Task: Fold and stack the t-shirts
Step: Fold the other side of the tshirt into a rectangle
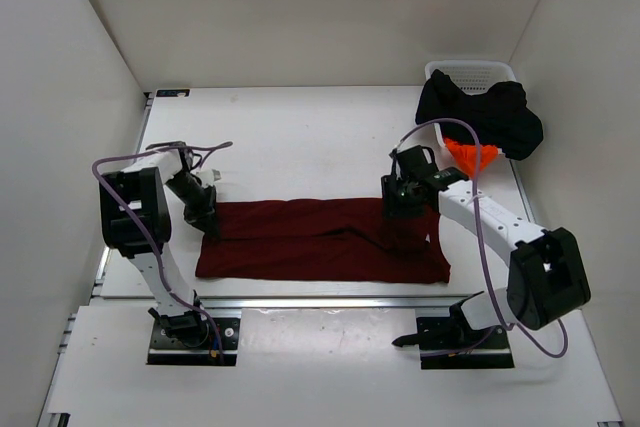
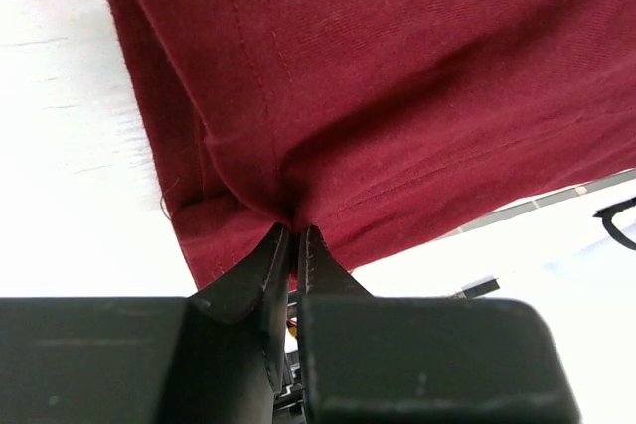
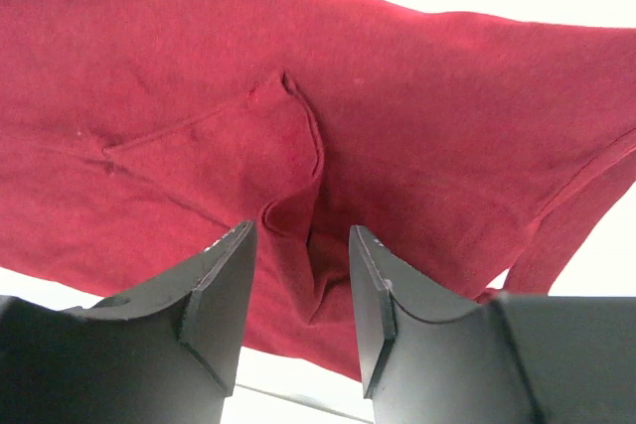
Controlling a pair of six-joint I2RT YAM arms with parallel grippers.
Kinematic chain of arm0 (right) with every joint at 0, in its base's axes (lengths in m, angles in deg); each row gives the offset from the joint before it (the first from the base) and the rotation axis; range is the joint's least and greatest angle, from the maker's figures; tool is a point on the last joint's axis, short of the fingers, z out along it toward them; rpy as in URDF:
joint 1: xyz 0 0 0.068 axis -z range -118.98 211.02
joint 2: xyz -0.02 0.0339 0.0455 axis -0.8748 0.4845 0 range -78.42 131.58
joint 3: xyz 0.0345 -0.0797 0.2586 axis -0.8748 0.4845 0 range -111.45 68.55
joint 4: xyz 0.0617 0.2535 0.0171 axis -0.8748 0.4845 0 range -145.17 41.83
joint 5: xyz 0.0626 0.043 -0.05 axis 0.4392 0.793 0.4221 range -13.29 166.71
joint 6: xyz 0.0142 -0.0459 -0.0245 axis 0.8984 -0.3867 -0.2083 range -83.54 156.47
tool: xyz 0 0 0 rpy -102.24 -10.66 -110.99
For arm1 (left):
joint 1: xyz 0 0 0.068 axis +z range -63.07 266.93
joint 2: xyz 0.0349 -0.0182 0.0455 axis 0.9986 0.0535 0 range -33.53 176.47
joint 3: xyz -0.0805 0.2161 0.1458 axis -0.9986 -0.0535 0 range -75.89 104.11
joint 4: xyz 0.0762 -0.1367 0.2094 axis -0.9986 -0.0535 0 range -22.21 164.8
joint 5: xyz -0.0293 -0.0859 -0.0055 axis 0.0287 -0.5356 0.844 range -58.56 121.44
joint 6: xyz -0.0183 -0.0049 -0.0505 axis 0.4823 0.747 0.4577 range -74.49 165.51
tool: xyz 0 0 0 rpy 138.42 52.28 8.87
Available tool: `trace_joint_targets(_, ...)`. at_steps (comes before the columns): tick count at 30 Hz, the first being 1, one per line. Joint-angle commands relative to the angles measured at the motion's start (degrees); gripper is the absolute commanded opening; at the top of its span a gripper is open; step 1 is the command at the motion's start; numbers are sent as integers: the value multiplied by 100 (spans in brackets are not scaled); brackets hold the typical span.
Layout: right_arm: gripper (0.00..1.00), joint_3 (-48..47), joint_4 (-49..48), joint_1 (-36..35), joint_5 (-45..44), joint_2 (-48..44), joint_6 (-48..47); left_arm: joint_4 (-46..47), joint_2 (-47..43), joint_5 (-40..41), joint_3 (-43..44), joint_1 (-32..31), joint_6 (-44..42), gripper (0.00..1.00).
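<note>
A dark red t-shirt [image 1: 320, 242] lies on the table as a long flat band between the two arms. My left gripper [image 1: 210, 227] is at its left end, and in the left wrist view the gripper [image 2: 295, 230] is shut on a pinched edge of the red cloth [image 2: 397, 76]. My right gripper [image 1: 405, 217] stands over the shirt's right part. In the right wrist view it [image 3: 303, 235] is open, with a raised wrinkle of red cloth [image 3: 397, 96] between the fingers but not clamped. A black t-shirt [image 1: 480, 117] hangs over the basket, and an orange t-shirt [image 1: 470, 154] shows beneath it.
The white mesh basket [image 1: 470, 72] stands in the back right corner. White walls close in the table on the left, back and right. A metal rail [image 1: 320, 299] runs along the near edge just below the red shirt.
</note>
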Motion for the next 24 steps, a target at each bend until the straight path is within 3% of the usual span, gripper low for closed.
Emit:
trace_joint_targets(1, 41, 176, 93, -44, 344, -307, 90, 120, -296, 62, 258, -38, -52, 4)
trace_joint_targets(11, 36, 783, -303, 157, 732, -352, 336, 85, -261, 334, 549, -109, -88, 5)
trace_joint_targets(13, 27, 774, -513, 96, 811, -282, 230, 76, -278, 439, 601, -136, -131, 6)
trace_joint_targets(15, 6, 765, -689, 131, 898, -212, 143, 94, -278, 457, 645, -135, -122, 6)
trace_joint_targets(16, 0, 748, -794, 200, 960, -177, 160, 102, -278, 413, 733, -144, -131, 6)
trace_joint_targets(18, 1, 731, -910, 359, 1013, -124, 99, 146, -208, 448, 847, -179, -157, 6)
trace_joint_targets(21, 0, 310, -1173, 588, 760, 87, -225, 243, -42, 641, 1356, -284, -192, 5)
trace_joint_targets(24, 0, -996, -858, 754, 461, 674, -761, 401, 222, 791, 2452, -346, -210, 4)
